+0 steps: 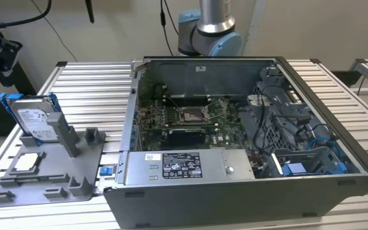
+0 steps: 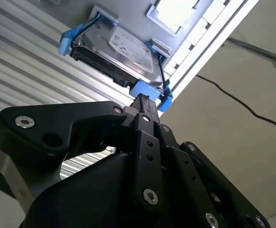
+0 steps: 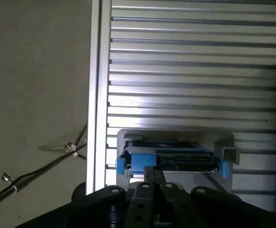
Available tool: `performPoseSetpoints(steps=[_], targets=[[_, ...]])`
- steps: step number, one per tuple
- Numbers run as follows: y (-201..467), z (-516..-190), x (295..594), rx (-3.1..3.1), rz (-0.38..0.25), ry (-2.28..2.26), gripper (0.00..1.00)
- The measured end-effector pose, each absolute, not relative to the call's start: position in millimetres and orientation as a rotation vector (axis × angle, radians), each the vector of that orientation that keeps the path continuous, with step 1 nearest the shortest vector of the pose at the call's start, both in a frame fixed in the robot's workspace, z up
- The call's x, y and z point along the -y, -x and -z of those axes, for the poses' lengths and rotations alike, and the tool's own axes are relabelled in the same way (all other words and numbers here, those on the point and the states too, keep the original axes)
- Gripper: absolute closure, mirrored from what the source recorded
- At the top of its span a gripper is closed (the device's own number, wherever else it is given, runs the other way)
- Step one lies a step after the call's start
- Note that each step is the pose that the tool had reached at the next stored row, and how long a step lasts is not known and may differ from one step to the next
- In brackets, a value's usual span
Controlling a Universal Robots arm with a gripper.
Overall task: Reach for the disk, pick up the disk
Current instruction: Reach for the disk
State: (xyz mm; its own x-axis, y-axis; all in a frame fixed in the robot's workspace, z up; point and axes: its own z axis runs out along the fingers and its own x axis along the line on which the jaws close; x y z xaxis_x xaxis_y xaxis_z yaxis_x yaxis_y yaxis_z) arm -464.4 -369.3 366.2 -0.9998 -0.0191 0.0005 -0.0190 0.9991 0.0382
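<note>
Gripper [image 3: 153, 172] first: its fingers look pressed together, tip to tip, with nothing between them, and it hangs above the disk [image 1: 34, 117], apart from it. That disk stands on edge in a slot of the grey fixture [image 1: 56, 165] on the slatted aluminium table [image 1: 88, 91], at the exterior view's left of the open computer case [image 1: 235, 206]. I'd reckon it is propped upright so its thin top edge, between the blue caddy rails, faces a grasp from overhead. The exterior view gives the white label face, the small square chip [image 1: 27, 163] lying flat on the same fixture, and the gap up to the gripper. Both wrist views look down the fingers instead. The first shows the drive's edge squarely below the tips. The second shows its broad metal side and a cable [image 2: 242, 110] on the floor beyond.
</note>
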Motion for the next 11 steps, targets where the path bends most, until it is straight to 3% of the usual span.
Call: performPoseSetpoints(steps=[11], targets=[[467.6, -366.0, 369.3, 3.14, 0.06, -0.03, 1.0]])
